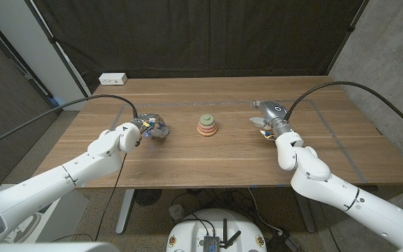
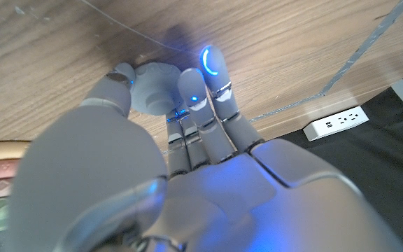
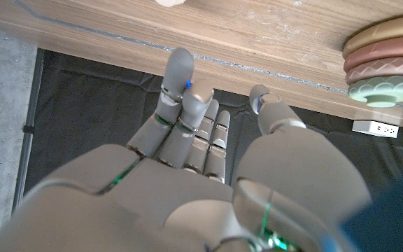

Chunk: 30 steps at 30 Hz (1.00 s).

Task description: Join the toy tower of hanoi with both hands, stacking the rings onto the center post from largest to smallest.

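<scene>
Both hands matter: the left hand pinches a pale piece that may slip, right hand spread, near the stack.

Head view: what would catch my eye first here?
Probably the ring tower, a small stack of pastel rings at the table's middle. Two white arms flank it: the left robot hand touches a pale round piece with its fingertips, while the right robot hand waits with nothing in it.
</scene>
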Each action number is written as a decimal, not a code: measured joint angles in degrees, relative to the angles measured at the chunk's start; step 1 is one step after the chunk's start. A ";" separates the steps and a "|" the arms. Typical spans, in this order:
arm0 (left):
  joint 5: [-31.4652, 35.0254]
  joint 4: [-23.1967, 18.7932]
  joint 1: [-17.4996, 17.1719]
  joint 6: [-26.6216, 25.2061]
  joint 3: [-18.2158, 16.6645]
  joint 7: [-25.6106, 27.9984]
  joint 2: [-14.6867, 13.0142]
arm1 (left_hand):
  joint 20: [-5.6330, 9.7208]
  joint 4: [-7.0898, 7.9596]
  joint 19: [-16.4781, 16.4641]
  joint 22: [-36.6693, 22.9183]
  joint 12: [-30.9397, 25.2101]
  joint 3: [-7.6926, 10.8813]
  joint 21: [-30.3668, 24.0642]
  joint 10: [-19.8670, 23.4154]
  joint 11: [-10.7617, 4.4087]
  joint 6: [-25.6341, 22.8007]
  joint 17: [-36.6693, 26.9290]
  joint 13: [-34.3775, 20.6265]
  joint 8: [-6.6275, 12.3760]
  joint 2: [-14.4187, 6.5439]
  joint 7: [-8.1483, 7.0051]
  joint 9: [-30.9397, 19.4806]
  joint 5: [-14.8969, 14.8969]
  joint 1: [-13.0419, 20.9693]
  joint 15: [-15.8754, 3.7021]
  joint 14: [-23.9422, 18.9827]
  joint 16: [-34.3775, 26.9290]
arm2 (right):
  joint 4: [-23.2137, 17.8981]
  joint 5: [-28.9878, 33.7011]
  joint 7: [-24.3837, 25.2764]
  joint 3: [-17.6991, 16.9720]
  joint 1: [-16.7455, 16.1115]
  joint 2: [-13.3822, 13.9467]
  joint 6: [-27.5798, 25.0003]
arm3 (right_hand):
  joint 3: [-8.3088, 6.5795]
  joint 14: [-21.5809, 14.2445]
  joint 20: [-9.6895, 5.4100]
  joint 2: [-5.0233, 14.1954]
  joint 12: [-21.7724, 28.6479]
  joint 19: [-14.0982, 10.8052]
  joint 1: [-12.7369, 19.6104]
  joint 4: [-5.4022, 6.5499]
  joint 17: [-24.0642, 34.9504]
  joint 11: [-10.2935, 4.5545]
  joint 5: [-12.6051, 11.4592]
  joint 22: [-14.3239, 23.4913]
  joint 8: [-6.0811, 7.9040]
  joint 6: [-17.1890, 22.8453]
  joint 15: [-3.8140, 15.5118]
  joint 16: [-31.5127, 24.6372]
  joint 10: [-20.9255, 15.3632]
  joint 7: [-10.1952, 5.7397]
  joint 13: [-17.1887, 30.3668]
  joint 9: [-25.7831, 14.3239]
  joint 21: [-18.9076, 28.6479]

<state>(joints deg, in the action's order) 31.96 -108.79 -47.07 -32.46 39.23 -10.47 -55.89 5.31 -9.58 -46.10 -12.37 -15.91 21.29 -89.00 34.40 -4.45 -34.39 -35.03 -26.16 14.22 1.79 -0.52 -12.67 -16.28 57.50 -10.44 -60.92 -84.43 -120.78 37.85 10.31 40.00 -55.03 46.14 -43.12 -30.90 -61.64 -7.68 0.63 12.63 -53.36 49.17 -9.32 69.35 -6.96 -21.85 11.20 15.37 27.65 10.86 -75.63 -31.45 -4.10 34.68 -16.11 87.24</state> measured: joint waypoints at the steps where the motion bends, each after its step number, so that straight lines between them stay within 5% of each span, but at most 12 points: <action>1: -0.23 0.00 0.00 -0.02 -0.04 0.11 0.02 | 0.00 -0.10 0.00 -0.04 -0.04 0.10 0.00 0.00 0.00 -0.01 -0.15 0.00 0.00 -0.10 -0.01 -0.01 0.01 0.20 -0.08 -0.08 0.00 | 0.03 -0.03 0.03 0.00 0.02 -0.02 0.01 | 0.00 0.00 0.00 0.00 0.00 0.00 0.00 0.00 0.00 0.00 0.00 0.00 0.00 0.20 0.00 0.00 0.00 -0.20 0.09 0.00 0.00; 30: -3.13 -2.30 1.53 -1.57 -0.81 -0.84 -1.58 | 0.24 0.00 -0.23 -0.83 0.04 1.26 0.01 2.33 -0.48 -2.12 -2.55 -1.72 -0.04 -0.69 -0.28 -0.59 -0.26 1.12 -0.30 -0.29 0.00 | 0.06 -0.07 0.19 0.36 0.41 -0.27 -0.57 | 0.00 0.00 0.00 -0.01 0.00 0.00 0.01 0.00 -0.14 0.41 -0.54 0.00 -0.09 0.19 0.00 0.26 -0.40 -0.19 0.25 0.02 0.00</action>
<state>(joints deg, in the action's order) 28.83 -111.09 -45.54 -34.03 38.42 -11.31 -57.47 5.55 -9.58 -46.33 -13.20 -15.87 22.55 -89.00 36.74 -4.93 -36.51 -37.58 -27.88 14.18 1.10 -0.80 -13.27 -16.54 58.62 -10.75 -61.22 -84.43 -120.71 37.78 10.50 40.36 -54.63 45.87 -43.70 -30.90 -61.64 -7.68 0.62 12.64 -53.36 49.18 -9.32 69.21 -6.55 -22.39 11.20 15.28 27.84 10.86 -75.37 -31.85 -4.29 34.92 -16.10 87.24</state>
